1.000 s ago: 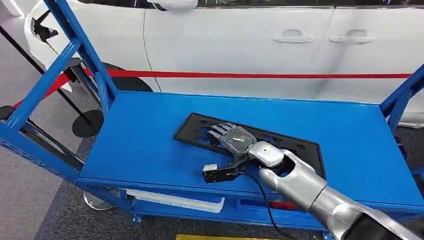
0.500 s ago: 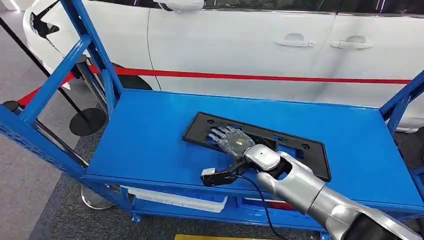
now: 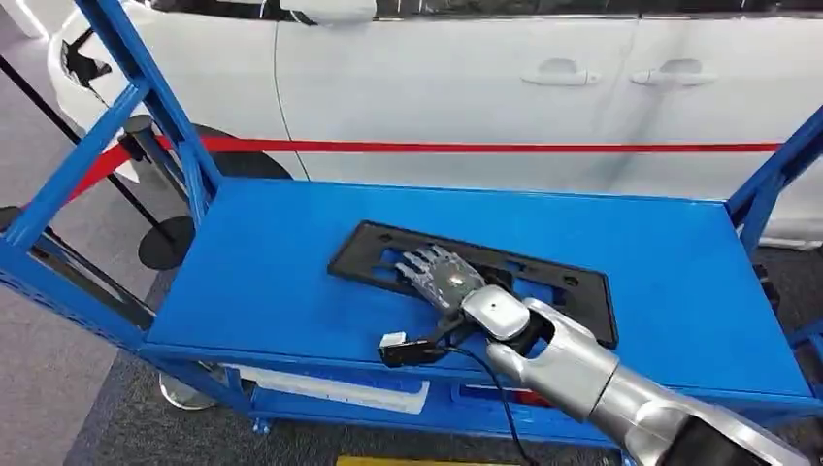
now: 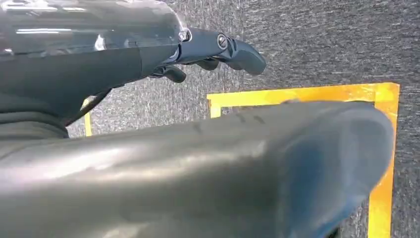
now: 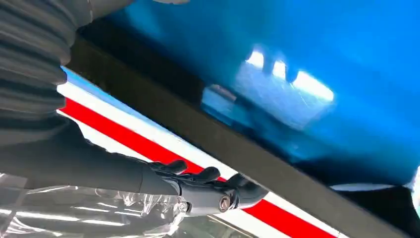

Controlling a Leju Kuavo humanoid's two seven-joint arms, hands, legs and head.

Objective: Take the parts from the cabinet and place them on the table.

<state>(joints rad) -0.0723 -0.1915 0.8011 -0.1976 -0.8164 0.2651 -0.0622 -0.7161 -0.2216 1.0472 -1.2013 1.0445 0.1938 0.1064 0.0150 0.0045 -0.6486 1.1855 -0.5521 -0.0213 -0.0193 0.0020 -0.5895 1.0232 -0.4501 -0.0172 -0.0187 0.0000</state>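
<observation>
The black part (image 3: 476, 277) — a long flat plate with cut-outs — is tilted over the blue worktop (image 3: 281, 262), slightly askew, its long side running from the middle toward the right. The right hand (image 3: 442, 277) rests palm-down on the plate's left half, fingers (image 3: 415, 262) stretched out flat and spread across the cut-outs, gripping nothing; the silver forearm comes in from the lower right, with a small black camera block (image 3: 408, 349) and cable near the worktop's front edge. In the right wrist view the plate's dark edge (image 5: 198, 124) runs across against the blue surface, and the thumb (image 5: 218, 196) sticks out clear of it.

The left hand (image 4: 208, 54) hangs over grey carpet (image 4: 322, 44) marked with yellow tape (image 4: 297, 94), its dark fingers stretched out with nothing in them.

Beyond the worktop stands a white car (image 3: 466, 87), with a red barrier band (image 3: 485, 148) stretched in front of it and blue frame struts (image 3: 116, 107) rising at the worktop's ends
</observation>
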